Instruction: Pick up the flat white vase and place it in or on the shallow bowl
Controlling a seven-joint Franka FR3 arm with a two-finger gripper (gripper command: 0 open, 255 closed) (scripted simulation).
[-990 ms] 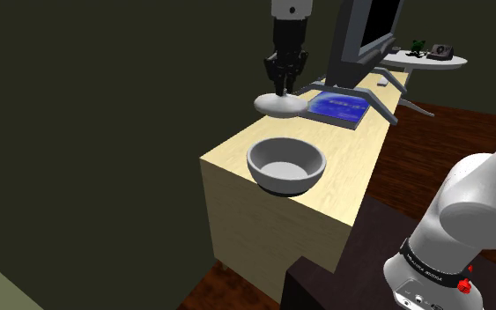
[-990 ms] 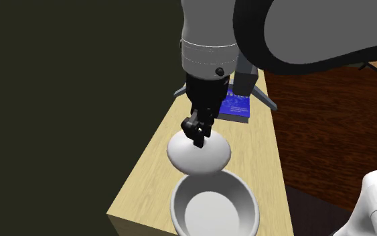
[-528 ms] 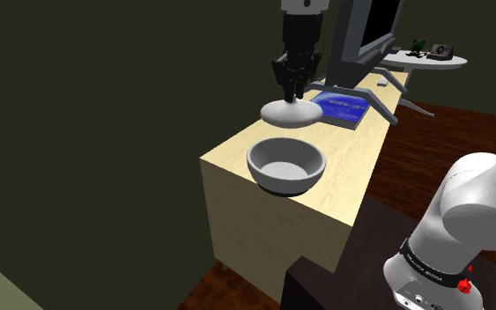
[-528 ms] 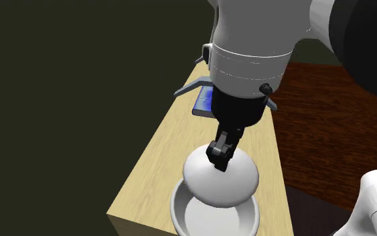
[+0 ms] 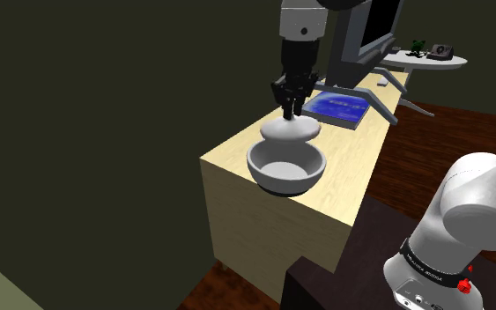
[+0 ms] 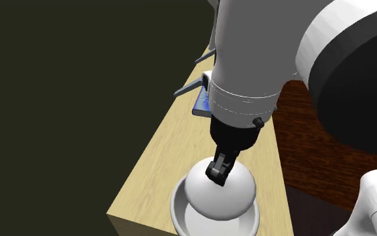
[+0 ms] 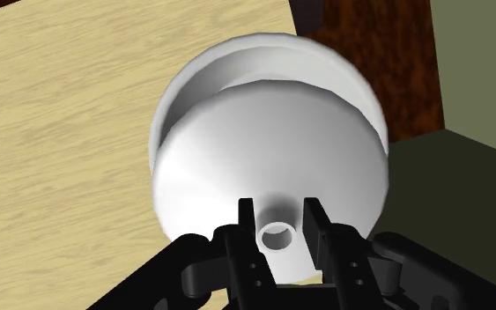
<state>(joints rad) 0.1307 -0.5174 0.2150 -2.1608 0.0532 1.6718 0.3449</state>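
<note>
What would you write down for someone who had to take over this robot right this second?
Gripper: shut on the white vase, clasping its small neck.
Vase: held low over the shallow bowl, which sits near the end of the wooden table; whether they touch, I cannot tell.
Done: vase picked up and brought over the bowl.
Left: lower it in if need be, open the fingers, lift the arm away.

The flat white vase [image 6: 237, 198] covers most of the pale shallow bowl [image 6: 178, 208], whose near rim is cut off at the second exterior view's lower edge. Beyond the bowl, the white arm [image 6: 247, 60] hides most of a blue book [image 6: 203, 102].
</note>
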